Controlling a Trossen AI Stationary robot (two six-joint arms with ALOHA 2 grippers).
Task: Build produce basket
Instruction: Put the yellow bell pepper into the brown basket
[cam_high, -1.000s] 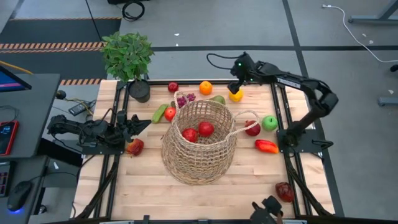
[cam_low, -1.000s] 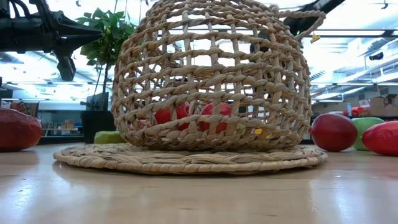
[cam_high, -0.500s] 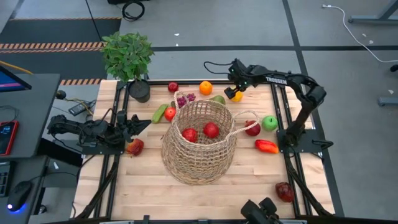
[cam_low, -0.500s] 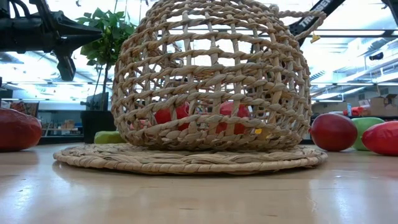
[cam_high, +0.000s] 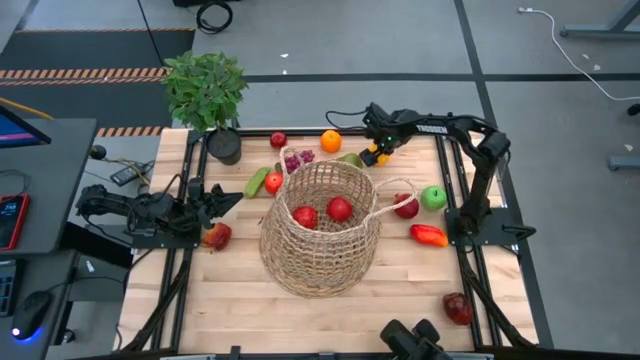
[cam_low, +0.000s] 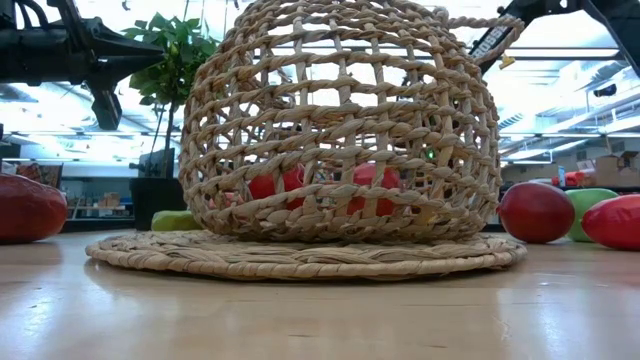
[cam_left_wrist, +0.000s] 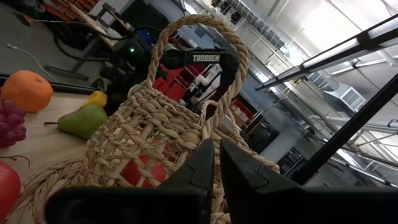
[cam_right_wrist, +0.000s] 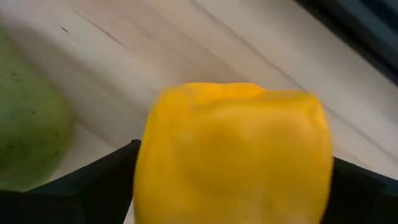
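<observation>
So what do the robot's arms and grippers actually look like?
Both arms are dark, jointed tubes. The right arm carries white TROSSEN lettering, a small green light near its wrist and a thin black cable. The left gripper has two flat black fingers; the right gripper looks black too.

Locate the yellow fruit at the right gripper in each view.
High view: yellow fruit at the far table edge, right of the green pear.
Low view: not discernible behind the basket.
Left wrist view: small yellow fruit just beyond the pear.
Right wrist view: fills the middle, between the right gripper's fingers; pear beside it.
Shared landmark: the pear.
</observation>
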